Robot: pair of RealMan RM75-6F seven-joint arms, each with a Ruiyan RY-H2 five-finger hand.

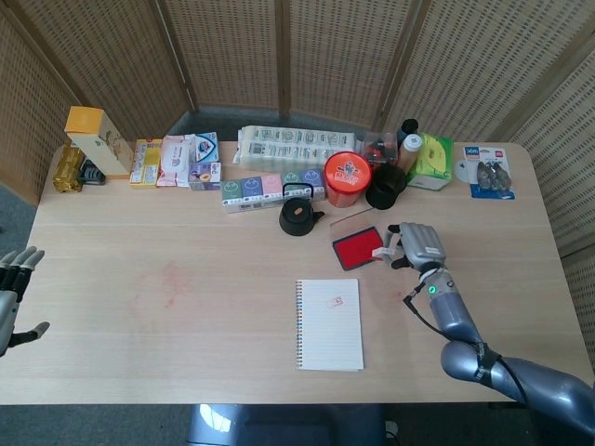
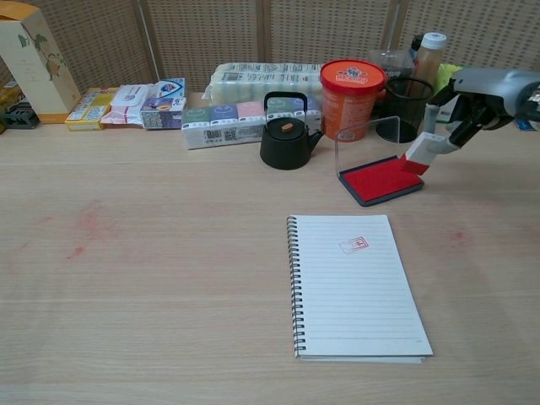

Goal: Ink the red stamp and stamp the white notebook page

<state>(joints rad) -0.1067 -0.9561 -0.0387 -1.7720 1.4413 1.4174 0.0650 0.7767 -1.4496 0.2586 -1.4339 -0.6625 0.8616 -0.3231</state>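
My right hand (image 1: pixel 416 245) (image 2: pixel 485 94) pinches a small stamp (image 2: pixel 423 153) (image 1: pixel 383 253) with a white body and red end, tilted, its red end over the right edge of the red ink pad (image 2: pixel 380 179) (image 1: pixel 359 247). The pad's clear lid stands upright behind it. The white spiral notebook (image 2: pixel 354 285) (image 1: pixel 329 324) lies open in front of the pad, with one red stamp mark (image 2: pixel 353 245) near its top. My left hand (image 1: pixel 13 288) hangs open off the table's left edge, holding nothing.
Behind the pad stand a black teapot (image 2: pixel 285 132), an orange tub (image 2: pixel 350 87) and a black mesh cup (image 2: pixel 407 108). Boxes and packets (image 2: pixel 228 105) line the back edge. Faint red smears (image 2: pixel 84 226) mark the left tabletop.
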